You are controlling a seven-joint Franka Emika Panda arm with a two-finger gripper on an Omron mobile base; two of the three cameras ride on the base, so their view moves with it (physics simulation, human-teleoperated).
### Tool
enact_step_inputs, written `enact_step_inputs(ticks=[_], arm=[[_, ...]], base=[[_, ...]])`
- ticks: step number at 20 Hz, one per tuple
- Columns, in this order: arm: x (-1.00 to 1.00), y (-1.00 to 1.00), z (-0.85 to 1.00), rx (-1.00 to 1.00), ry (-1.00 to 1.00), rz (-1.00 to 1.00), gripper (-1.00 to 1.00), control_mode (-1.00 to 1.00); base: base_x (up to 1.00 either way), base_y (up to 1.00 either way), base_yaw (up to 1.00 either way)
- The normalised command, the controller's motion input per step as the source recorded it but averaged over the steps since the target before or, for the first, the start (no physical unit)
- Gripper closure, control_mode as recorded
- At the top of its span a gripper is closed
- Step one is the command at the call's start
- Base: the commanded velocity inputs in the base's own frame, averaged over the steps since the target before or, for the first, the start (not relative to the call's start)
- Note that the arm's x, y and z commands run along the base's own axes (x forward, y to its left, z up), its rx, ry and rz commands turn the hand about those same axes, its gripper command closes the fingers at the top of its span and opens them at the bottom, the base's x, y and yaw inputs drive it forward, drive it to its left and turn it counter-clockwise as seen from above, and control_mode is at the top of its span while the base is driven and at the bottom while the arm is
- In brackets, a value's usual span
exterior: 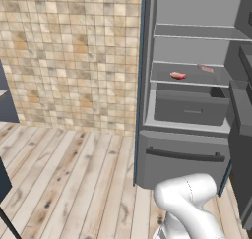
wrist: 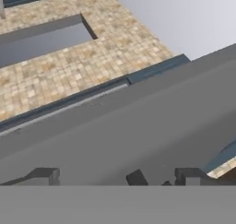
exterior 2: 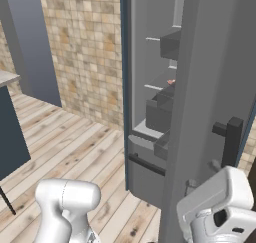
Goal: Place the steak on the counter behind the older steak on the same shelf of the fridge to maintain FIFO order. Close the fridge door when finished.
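Both slabs lie on the shelf [exterior: 189, 79] of the fridge [exterior: 187, 149], the steak [exterior: 205, 68] set behind the older steak [exterior: 178, 75] so oldest leaves first (gripper [wrist: 117, 177] spread, holding nothing), and the fridge door [exterior 2: 210, 107] awaits closing.

This is a home kitchen: a tall grey fridge [exterior: 192, 149] stands open at about 1 o'clock, with grey shelves and a bottom drawer, set against a beige mosaic-tiled wall [exterior: 74, 56] at 11 o'clock, over a pale wood-plank floor [exterior: 74, 184] at 7 o'clock.
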Motion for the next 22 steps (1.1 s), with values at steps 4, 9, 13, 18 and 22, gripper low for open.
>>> enact_step_inputs(ticks=[4,9,13,18,22], arm=[[0.59,-0.26,-0.47,0.00,-0.02,0.00,-1.00,-1.00],[0.34,-0.56,-0.18,0.02,-0.05,0.00,-1.00,-1.00],[0.30,-0.58,-0.22,0.00,-0.04,0.00,-1.00,-1.00],[0.38,-0.53,-0.32,0.00,0.00,0.00,-1.00,-1.00],[0.39,-0.43,-0.39,0.00,0.02,0.00,-1.00,-1.00]], base=[[0.00,0.00,0.00],[0.00,0.00,0.00],[0.00,0.00,0.00],[0.00,0.00,0.00],[0.00,0.00,0.00]])
